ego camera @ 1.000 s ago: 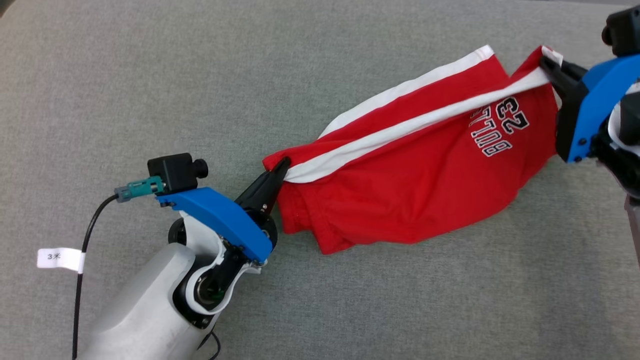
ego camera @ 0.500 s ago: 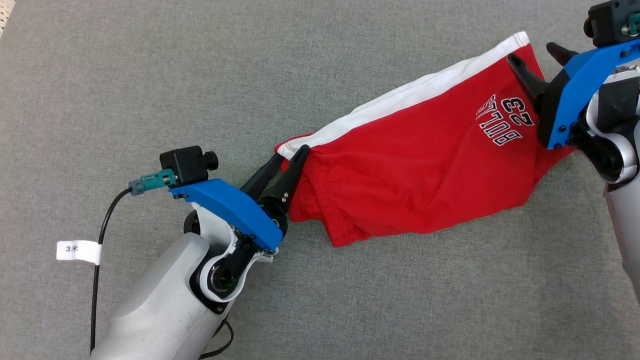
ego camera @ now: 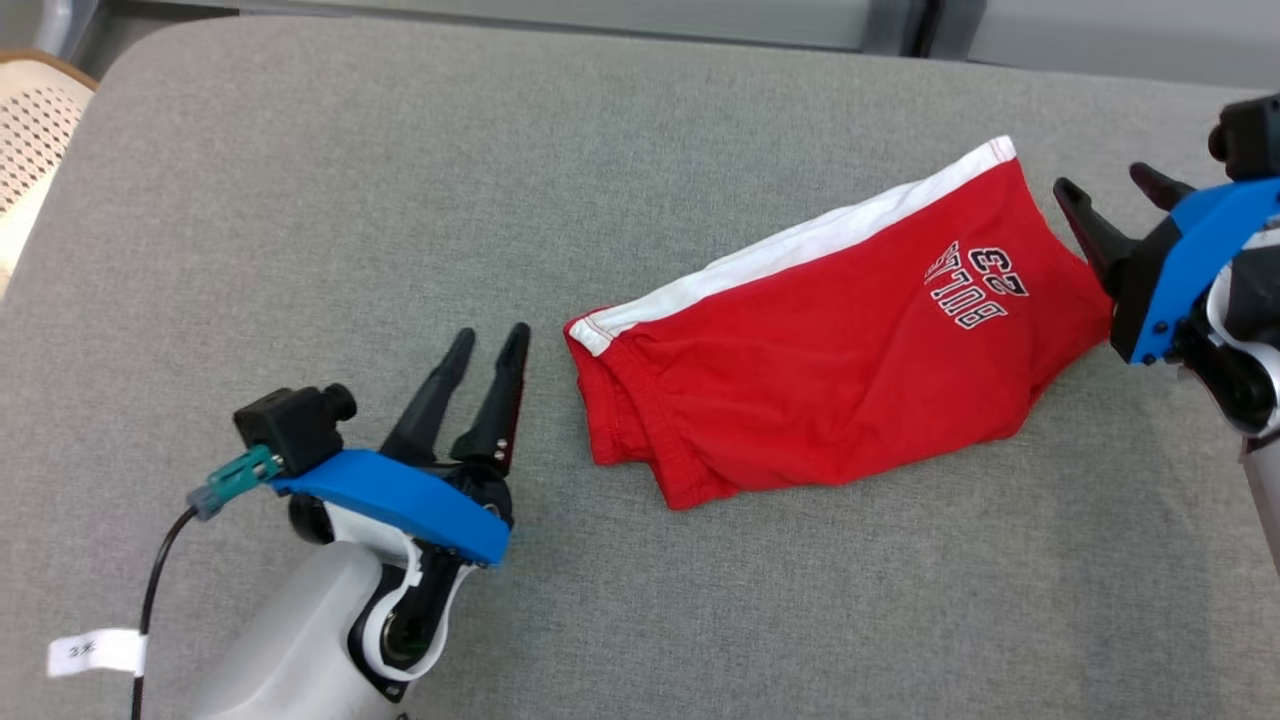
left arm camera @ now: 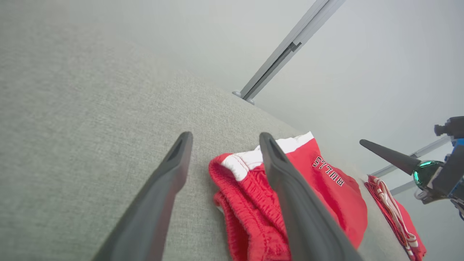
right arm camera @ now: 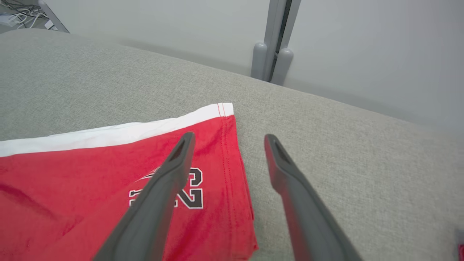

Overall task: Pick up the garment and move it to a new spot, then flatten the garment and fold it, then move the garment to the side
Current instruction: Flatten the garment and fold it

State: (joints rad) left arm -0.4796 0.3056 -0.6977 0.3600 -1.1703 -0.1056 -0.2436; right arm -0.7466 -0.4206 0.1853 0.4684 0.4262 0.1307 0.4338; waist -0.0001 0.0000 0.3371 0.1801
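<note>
The left gripper is standing wide with nothing between its two dark fingers, the tips pointing up the head view and leaning slightly right, just beside the near end of the garment but apart from it. Its pale forearm is rising from the bottom edge, carrying a blue wrist bracket and a black cable with one white label.

The right gripper is also spreading wide and holding nothing, reaching in from the right edge with its fingers angled up and to the left. The right wrist view is showing one finger hanging over the red cloth by the numerals and the other over bare fabric; whether either is touching, I cannot tell.

One garment, red shorts with one white stripe along the far edge and dark-and-white lettering, is lying folded over and rumpled on the grey cushion, slanting from centre toward the upper right, between the two grippers.

The left wrist view is bringing in a second red piece with white cord, lying past the garment's far end. The head view is catching a cream perforated object at the upper left corner, and the right wrist view a pair of grey posts behind the cushion.
</note>
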